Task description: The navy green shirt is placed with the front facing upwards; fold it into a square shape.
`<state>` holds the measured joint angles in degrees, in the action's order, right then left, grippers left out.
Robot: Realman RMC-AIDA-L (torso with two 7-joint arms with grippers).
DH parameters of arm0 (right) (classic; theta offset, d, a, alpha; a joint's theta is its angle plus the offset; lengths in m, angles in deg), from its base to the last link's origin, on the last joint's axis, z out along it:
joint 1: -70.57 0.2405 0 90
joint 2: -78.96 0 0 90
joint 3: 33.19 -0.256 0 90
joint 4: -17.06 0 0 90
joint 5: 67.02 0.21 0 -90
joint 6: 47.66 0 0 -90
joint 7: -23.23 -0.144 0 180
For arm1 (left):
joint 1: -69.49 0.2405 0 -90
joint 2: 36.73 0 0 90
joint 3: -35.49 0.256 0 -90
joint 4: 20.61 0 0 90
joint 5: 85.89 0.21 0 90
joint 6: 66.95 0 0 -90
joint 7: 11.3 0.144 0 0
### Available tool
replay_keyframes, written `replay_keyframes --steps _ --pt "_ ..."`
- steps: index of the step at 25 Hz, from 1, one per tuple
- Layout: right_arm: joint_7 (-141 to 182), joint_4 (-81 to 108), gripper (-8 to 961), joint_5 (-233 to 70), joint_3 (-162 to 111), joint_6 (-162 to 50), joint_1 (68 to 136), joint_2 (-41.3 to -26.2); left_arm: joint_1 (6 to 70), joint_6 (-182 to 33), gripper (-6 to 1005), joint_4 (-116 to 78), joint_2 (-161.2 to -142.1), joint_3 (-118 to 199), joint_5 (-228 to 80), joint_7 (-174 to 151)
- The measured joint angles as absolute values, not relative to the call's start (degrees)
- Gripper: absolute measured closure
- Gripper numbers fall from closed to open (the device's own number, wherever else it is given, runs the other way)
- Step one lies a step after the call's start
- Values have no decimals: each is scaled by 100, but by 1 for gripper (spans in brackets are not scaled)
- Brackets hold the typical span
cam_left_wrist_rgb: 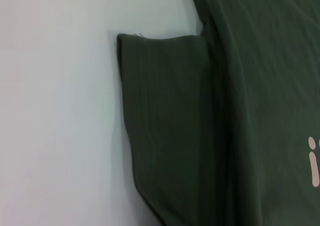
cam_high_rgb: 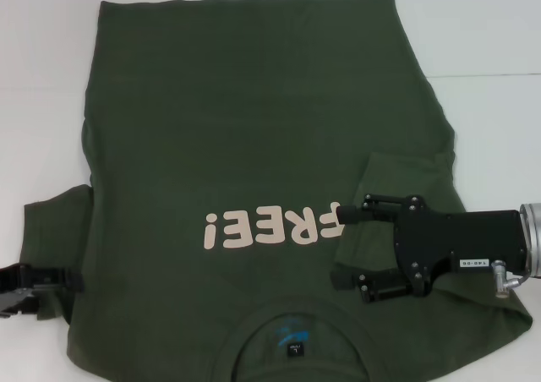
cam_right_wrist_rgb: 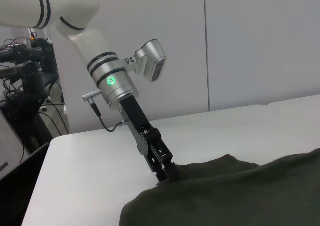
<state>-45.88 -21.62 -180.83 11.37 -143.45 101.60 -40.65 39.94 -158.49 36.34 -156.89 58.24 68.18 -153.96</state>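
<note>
A white table [cam_high_rgb: 490, 44] fills the head view, its bare surface showing along the far edge and on both the left and right sides. A thin seam [cam_high_rgb: 486, 75] crosses it on the far right. In the right wrist view, a pale wall [cam_right_wrist_rgb: 260, 41] with a vertical joint stands behind the table, and dark equipment with cables [cam_right_wrist_rgb: 25, 96] stands beside it.

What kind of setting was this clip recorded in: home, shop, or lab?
Most likely a robotics lab: a bare white table, plain partition walls, and cabled equipment racks behind the left gripper, which is down at the navy green shirt.
</note>
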Motion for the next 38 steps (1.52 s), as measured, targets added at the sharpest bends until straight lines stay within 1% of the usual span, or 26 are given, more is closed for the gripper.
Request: replay_keyframes --steps 20,26,31,36,38 --pt "-4677 -2162 25 -18046 1136 -14388 10172 -4056 3953 -15699 119 3472 -15670 5826 6877 -15519" --pt "-4718 -2162 26 -18040 1130 -14403 10180 -4056 3951 -15615 323 3466 -15670 5826 6880 -15564" --pt "-4718 -2162 26 -18039 1128 -14410 10175 -4056 3943 -15560 587 3466 -15670 5900 6880 -15594" --pt "-4717 -2162 26 -18039 1128 -14410 10171 -4056 3938 -15559 798 3467 -15670 5969 6880 -15629" --pt "-4717 -2161 26 -18039 1128 -14409 10170 -4056 3933 -15552 822 3467 -15670 5969 6876 -15625"
